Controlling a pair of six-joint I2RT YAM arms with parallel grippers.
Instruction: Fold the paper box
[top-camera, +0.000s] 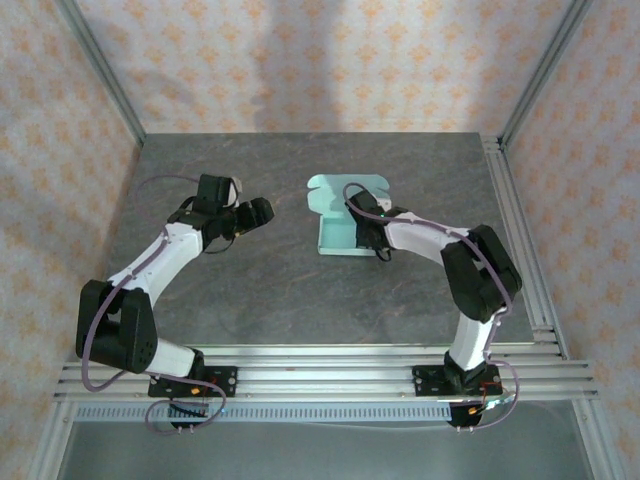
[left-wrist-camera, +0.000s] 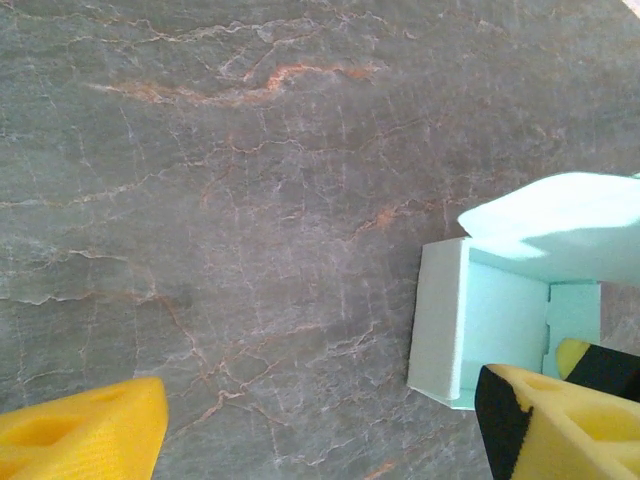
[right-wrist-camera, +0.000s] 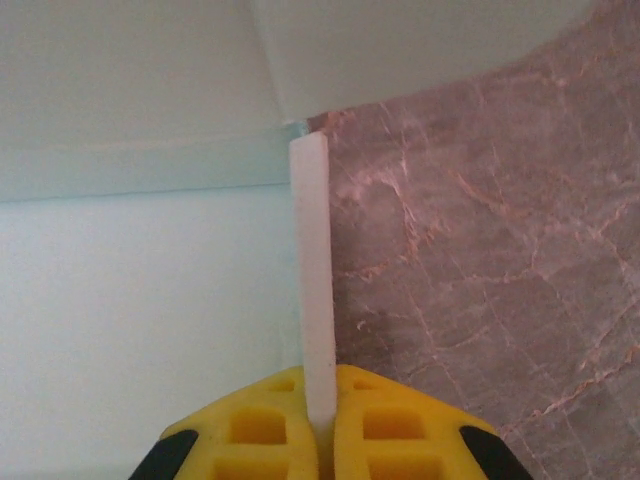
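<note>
Right gripper (right-wrist-camera: 320, 405): closed down on a thin upright side wall of the paper box, the yellow fingers (right-wrist-camera: 255, 425) pressing the card from both sides; in the top view it (top-camera: 368, 232) sits at the box's right edge.
Pinched wall (right-wrist-camera: 310, 280): a narrow white strip seen edge-on, rising straight from between the fingertips, with the box floor to its left and bare table to its right.
Left gripper (top-camera: 262, 212): jaws spread wide with nothing between them, hovering over bare table to the left of the box and apart from it; in its own wrist view the gripper (left-wrist-camera: 320, 420) shows one yellow finger at each lower corner.
Paper box (top-camera: 338, 238): pale mint-blue, partly formed, lying right of the table's centre; the left wrist view shows the box (left-wrist-camera: 490, 320) with its left wall standing up.
Far flap (top-camera: 345, 187): rounded, lying beyond the box floor toward the back.
Table (top-camera: 300, 290): dark grey stone pattern with reddish veins.
Walls (top-camera: 330, 60): pale wallpaper with an orange floral print, behind and on both sides.
</note>
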